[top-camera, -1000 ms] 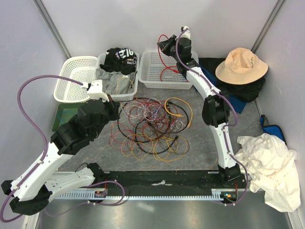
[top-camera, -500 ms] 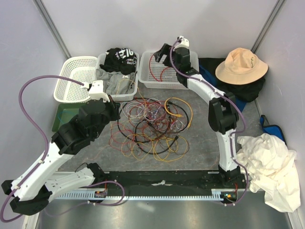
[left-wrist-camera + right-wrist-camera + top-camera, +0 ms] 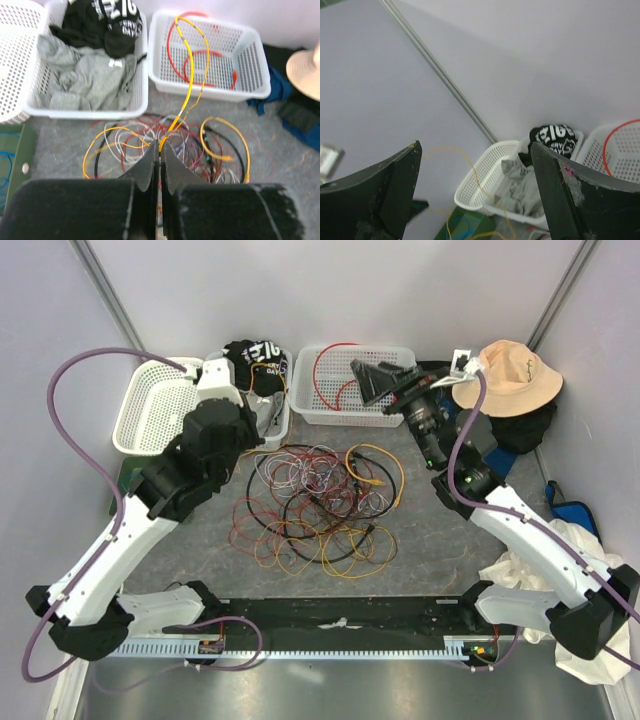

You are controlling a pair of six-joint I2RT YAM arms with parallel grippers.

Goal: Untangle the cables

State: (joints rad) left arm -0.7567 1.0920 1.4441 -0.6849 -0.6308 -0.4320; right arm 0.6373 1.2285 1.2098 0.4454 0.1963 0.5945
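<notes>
The right gripper (image 3: 475, 147) has dropped its thin red wire (image 3: 210, 51) into the far white perforated plastic basket (image 3: 210, 94) and swung away, jaws wide open. The left gripper (image 3: 159, 150), clamped on a thin yellow wire (image 3: 187, 70), has lifted it from the tangled cables (image 3: 320, 505) mid-table, so a second strand looks nearly freed.

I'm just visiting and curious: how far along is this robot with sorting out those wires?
Barely started, it seems. Done: a red cable lies in the white basket. In hand: the left gripper is shut on a yellow cable; the right gripper is open and empty. Left: the heap of cables on the table, all looped together.
</notes>
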